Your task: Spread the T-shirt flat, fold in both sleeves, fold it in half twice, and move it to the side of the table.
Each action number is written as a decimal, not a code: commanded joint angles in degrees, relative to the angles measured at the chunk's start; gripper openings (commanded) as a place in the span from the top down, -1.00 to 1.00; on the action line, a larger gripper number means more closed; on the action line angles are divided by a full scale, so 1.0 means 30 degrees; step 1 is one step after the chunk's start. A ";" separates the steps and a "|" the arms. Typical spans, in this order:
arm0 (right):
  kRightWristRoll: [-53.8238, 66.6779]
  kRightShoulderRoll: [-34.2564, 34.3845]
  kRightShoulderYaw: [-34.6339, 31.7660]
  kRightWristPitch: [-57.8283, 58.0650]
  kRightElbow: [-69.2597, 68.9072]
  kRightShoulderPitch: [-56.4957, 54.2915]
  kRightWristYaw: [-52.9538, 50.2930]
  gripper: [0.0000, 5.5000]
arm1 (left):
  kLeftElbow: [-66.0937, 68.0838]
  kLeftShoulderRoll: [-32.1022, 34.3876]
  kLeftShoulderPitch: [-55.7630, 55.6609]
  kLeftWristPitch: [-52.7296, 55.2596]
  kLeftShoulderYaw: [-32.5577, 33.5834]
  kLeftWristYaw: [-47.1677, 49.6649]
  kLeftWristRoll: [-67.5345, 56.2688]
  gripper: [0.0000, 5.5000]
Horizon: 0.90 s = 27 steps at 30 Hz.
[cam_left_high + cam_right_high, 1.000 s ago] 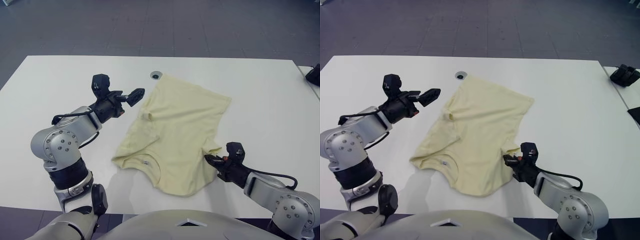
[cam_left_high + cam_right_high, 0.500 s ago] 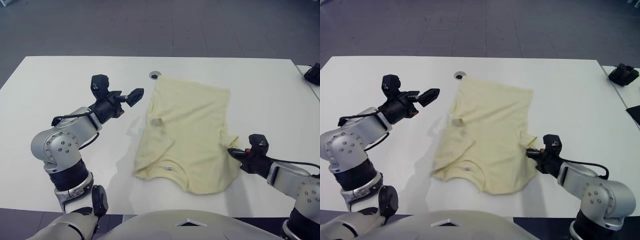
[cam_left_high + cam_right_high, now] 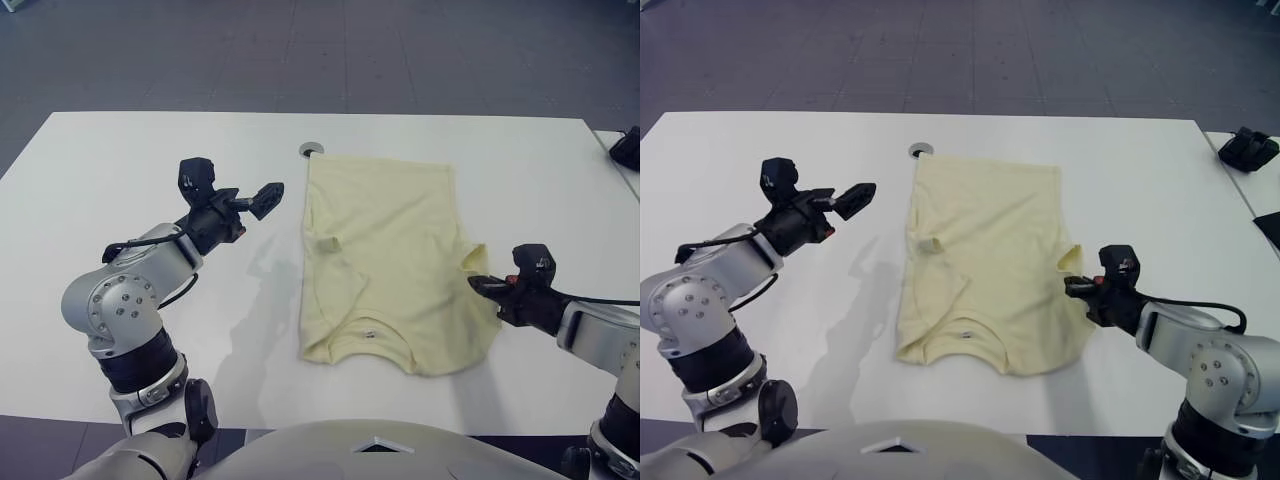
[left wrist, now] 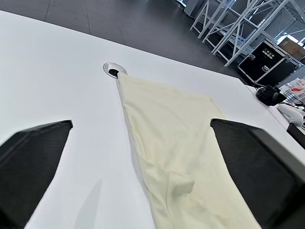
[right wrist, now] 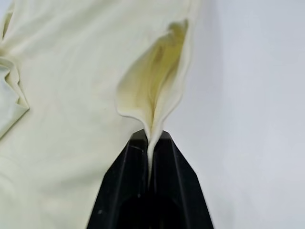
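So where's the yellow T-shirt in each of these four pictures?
Left eye view: the T-shirt lies mid-table, right of centre, collar nearest the robot.
Right eye view: the T-shirt at picture centre.
Left wrist view: beyond the open left gripper, between its fingers.
Right wrist view: close ahead, a fold pinched in the right gripper.
Shared landmark: the round hole at its far corner, in both eye views and the left wrist's.

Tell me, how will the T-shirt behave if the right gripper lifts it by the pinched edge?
Probably floppy: the T-shirt bunches into a soft pleat where the right gripper pinches it, so it would likely sag, not keep shape. It looks thin and light, lying wrinkled on the table. Dragged, it would probably slide easily over that smooth top.
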 commanded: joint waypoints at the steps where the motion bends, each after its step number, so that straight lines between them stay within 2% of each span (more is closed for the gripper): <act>1: 0.1154 -0.0417 0.0291 0.0180 0.0053 -0.0177 -0.0551 0.99 | -0.0491 -0.0329 0.0443 0.0103 0.0235 0.0456 -0.0205 -0.96; 9: 0.2303 0.2742 0.1783 0.0180 0.0020 -0.1645 -0.3812 0.99 | -0.0527 -0.0789 0.0529 0.0017 -0.0023 0.0887 -0.0318 -0.96; 16: 0.4085 0.5032 0.2154 0.0180 0.0005 -0.1721 -0.7149 0.56 | -0.0662 -0.1202 0.0785 0.0039 -0.0237 0.1124 -0.0281 -0.96; 22: 0.6172 0.4626 0.1601 0.0179 0.0461 -0.2304 -0.8805 0.19 | -0.0624 -0.1049 0.0805 0.0115 -0.0204 0.1166 -0.0351 -0.96; 27: 0.8220 0.1298 0.0001 0.0175 0.1395 -0.2323 -0.8826 -0.11 | -0.0728 -0.1011 0.0957 0.0099 -0.0122 0.1208 -0.0340 -0.96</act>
